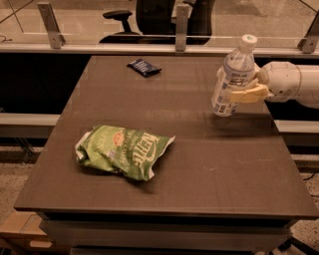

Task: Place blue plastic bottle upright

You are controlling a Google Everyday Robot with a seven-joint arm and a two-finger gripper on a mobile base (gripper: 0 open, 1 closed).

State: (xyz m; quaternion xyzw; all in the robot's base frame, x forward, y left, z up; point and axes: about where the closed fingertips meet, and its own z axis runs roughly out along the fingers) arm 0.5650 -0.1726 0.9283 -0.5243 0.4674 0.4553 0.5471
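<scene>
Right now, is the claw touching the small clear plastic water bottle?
Touching: camera view shows the claw clamped around the clear plastic bottle, over the brown table, right side.

Office-type space: swivel chair (152,15) behind a glass partition (94,25), dark worktop (199,174), speckled floor (15,172). Jaws grip the blue plastic bottle (235,64) over the worktop's right side.

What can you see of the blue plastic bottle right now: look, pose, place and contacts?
The blue plastic bottle is small and clear with a faint bluish tint. It has a white screw cap and a white-and-blue label. It stands nearly upright, its cap leaning slightly right, over the far right part of the table. The gripper reaches in from the right and is shut around its middle. Its base is at or just above the tabletop; I cannot tell whether it touches. Nothing else touches it.
</scene>
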